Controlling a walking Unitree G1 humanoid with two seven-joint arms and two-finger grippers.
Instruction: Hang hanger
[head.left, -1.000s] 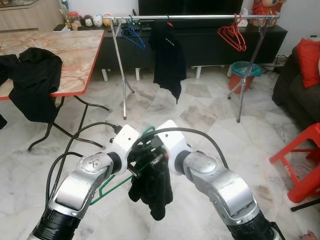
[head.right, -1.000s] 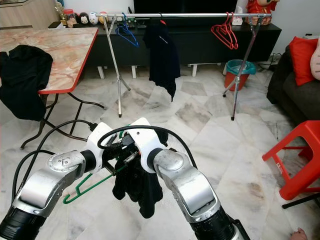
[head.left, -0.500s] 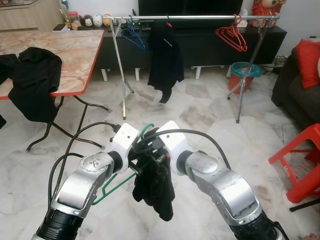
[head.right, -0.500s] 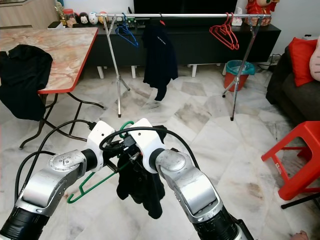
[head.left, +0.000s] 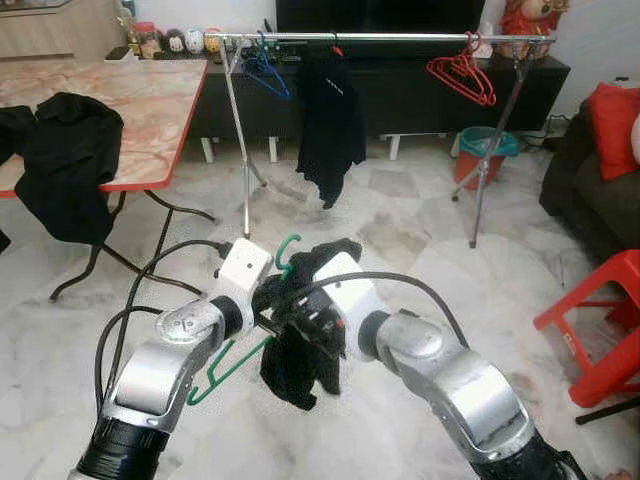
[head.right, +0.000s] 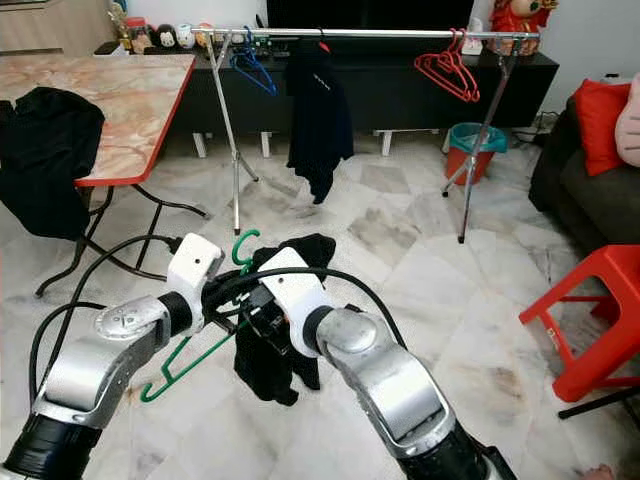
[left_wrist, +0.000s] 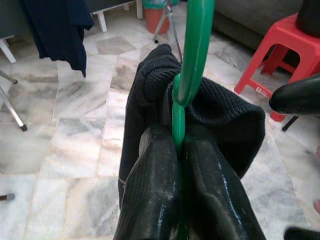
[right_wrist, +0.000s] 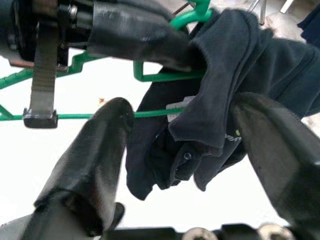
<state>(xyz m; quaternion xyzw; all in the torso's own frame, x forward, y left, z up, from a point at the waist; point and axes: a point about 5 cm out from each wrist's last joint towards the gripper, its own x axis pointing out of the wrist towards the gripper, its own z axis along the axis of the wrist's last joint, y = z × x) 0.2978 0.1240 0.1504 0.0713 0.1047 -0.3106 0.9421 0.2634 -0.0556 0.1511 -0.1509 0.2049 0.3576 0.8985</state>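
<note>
A: Head views first. What is in front of the robot?

B: Green hanger (head.left: 238, 357) with a black garment (head.left: 303, 330) bunched over it, held low above the marble floor (head.left: 400, 240) between both arms. The left gripper (head.left: 268, 312) and right gripper (head.left: 300, 325) meet at the hanger, just below its hook.

A: And further back?

B: A clothes rail (head.left: 380, 37) on two stands. It carries blue hangers (head.left: 266, 66), a hung black shirt (head.left: 330, 125) and red hangers (head.left: 462, 75). A table (head.left: 130, 100) with black clothing (head.left: 65, 165) draped over its edge stands to the left; a red stool (head.left: 600, 320) stands to the right.

A: Left wrist view?

B: The two fingers (left_wrist: 155, 190) are pressed tight on the hanger's green stem, with the garment bunched just beyond them.

A: Right wrist view?

B: The fingers (right_wrist: 90, 165) are spread wide, one on each side of the garment. Neither one presses on it. The green wire runs behind the cloth.
</note>
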